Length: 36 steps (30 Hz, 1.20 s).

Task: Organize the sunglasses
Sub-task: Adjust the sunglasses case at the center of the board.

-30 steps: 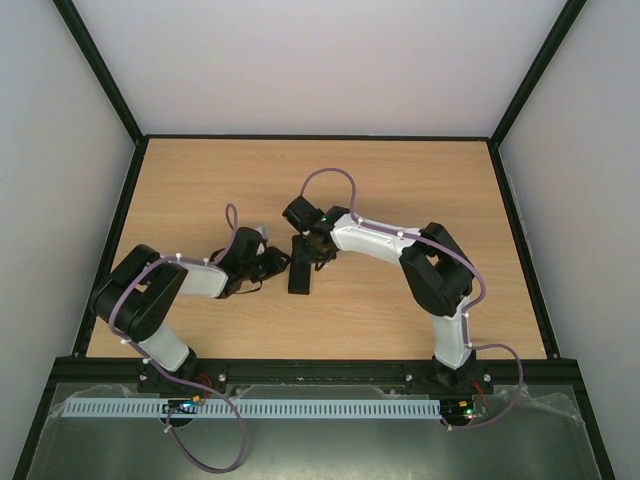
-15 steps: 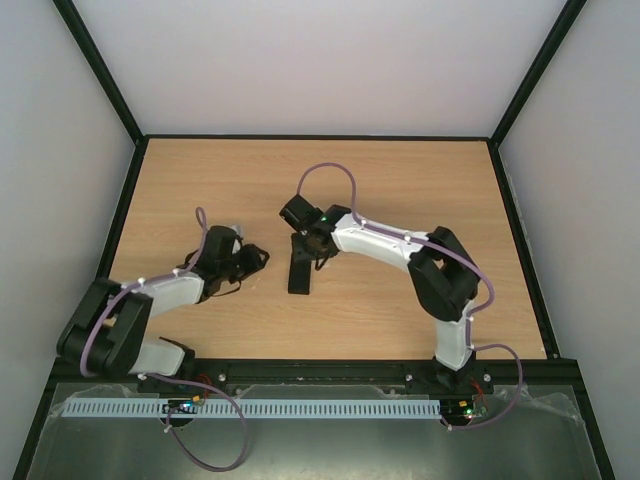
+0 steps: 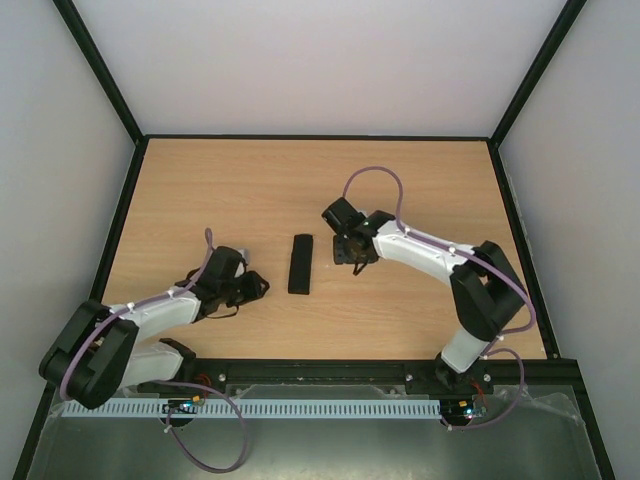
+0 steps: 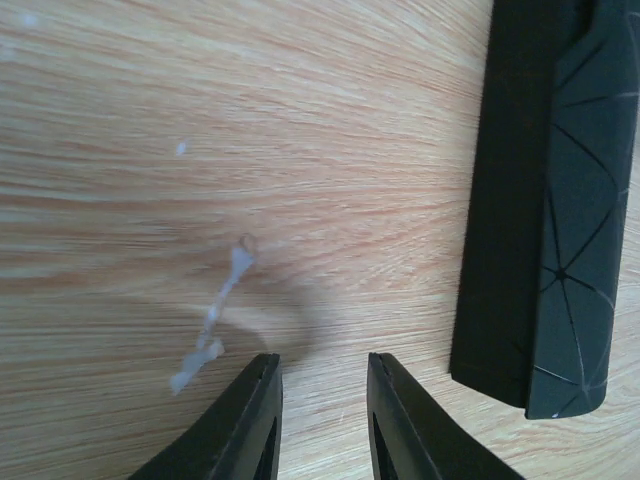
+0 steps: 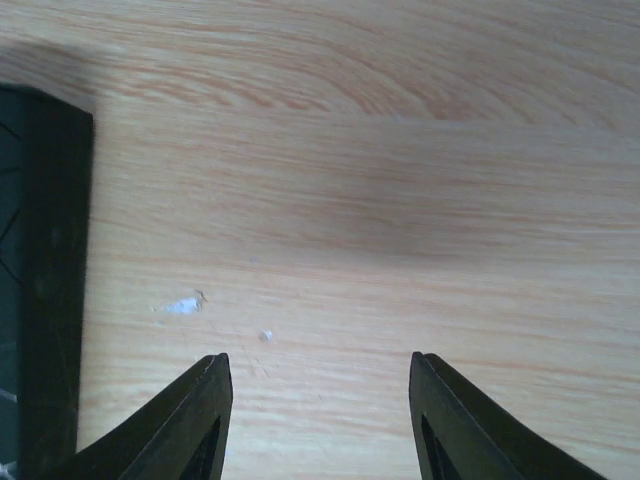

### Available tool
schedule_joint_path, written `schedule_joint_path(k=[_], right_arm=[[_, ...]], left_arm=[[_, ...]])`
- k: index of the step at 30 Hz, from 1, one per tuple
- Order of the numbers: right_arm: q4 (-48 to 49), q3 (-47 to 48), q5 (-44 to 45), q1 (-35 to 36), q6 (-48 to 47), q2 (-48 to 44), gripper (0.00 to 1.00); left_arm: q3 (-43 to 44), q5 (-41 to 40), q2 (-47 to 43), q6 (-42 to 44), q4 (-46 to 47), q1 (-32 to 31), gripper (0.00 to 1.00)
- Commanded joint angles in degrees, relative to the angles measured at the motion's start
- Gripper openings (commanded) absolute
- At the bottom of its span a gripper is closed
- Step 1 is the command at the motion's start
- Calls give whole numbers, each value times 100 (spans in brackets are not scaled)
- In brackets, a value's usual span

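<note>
Case [image 3: 300,263] shut, centre of surface [image 3: 430,180]; sunglasses unseen. Left hand [image 4: 322,365] narrowly parted, right hand [image 5: 318,360] released, both empty. Risk: your left hand clips nearby case, skids it.

The right gripper [image 3: 352,254] now sits off to the right of the black oblong hard case [image 3: 300,263], no longer above it, and the left gripper [image 3: 256,286] is drawn back nearer its base.

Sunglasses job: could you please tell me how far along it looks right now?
Done, apparently: the case lies shut on the table, no sunglasses in view, so they are probably inside. In hand: nothing; left gripper and right gripper are open, clear of it. Left: likely nothing.
</note>
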Motion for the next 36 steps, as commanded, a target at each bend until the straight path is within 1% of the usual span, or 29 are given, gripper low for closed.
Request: schedule_joint_path(k=[1, 9, 10, 11, 12, 14, 20, 23, 32, 36], right_arm=[[109, -398, 142, -46, 129, -677, 51], [142, -769, 52, -223, 100, -1183, 51], [162, -829, 13, -281, 90, -1263, 51], [244, -992, -90, -473, 63, -1402, 51], [272, -1055, -133, -542, 48, -1452, 51], [328, -1179, -190, -668, 32, -1547, 52], [527, -1563, -267, -933, 56, -1829, 52], [567, -1660, -299, -983, 58, -1917, 54], [595, -1853, -299, -1088, -16, -2092, 55], [565, -1875, -266, -1115, -8, -2143, 55]], left_arm=[[-30, -214, 145, -72, -175, -421, 26], [697, -488, 1401, -633, 317, -1718, 24], [806, -499, 1537, -714, 389, -1904, 24], [1004, -569, 1886, -962, 599, -2177, 24], [1100, -600, 2029, -1015, 678, -2233, 24], [1366, -665, 2369, -1044, 731, -2274, 24], [2526, -762, 3290, -937, 653, -2266, 24], [2887, -930, 3609, -851, 585, -2234, 24], [3353, -1185, 4068, -441, 571, -2066, 24], [3210, -1223, 3993, -357, 671, -1900, 24]])
